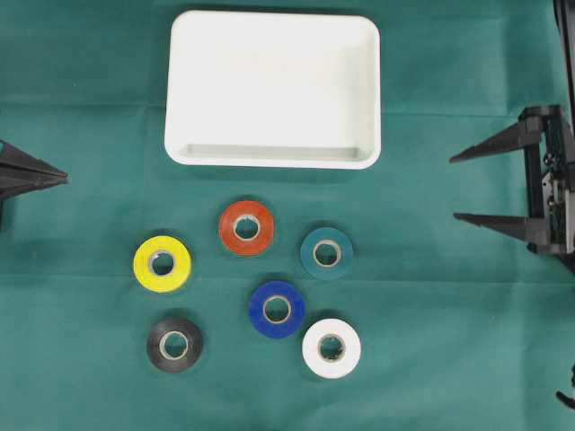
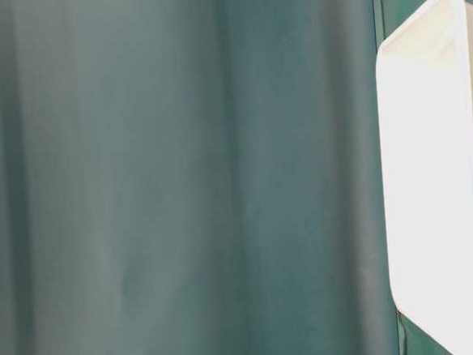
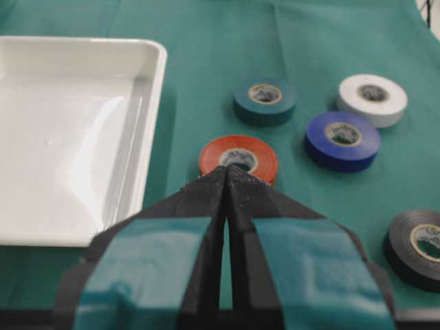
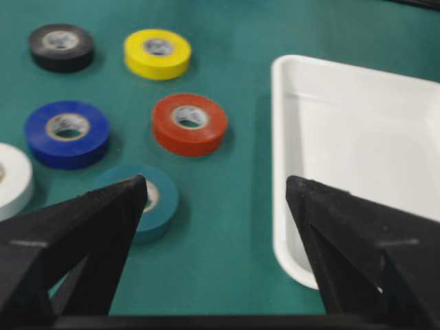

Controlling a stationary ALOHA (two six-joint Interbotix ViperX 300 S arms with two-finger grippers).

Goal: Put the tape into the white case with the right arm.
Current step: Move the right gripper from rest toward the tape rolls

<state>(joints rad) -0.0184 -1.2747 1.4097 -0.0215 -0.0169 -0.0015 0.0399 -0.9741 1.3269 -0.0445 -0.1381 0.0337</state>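
Observation:
The white case (image 1: 180, 81) lies at the back centre of the green cloth with nothing in it; its rim also shows as the white case (image 3: 155, 75), the white case (image 4: 282, 137) and the white case (image 2: 395, 174). In front of it lie several tape rolls: red (image 1: 246, 227), teal (image 1: 326, 253), yellow (image 1: 162, 263), blue (image 1: 277, 309), white (image 1: 331, 348), black (image 1: 173, 345). My right gripper (image 1: 456, 187) hovers at the right edge, open and holding nothing, well clear of the rolls; in its wrist view the right gripper (image 4: 215, 182) frames cloth between the teal roll (image 4: 161, 203) and the case. My left gripper (image 1: 63, 176) is shut at the left edge.
The green cloth (image 1: 431, 359) covers the whole table. The rolls lie close together, with narrow gaps between them. In the left wrist view the red roll (image 3: 258, 155) sits just past the shut left gripper (image 3: 227, 168).

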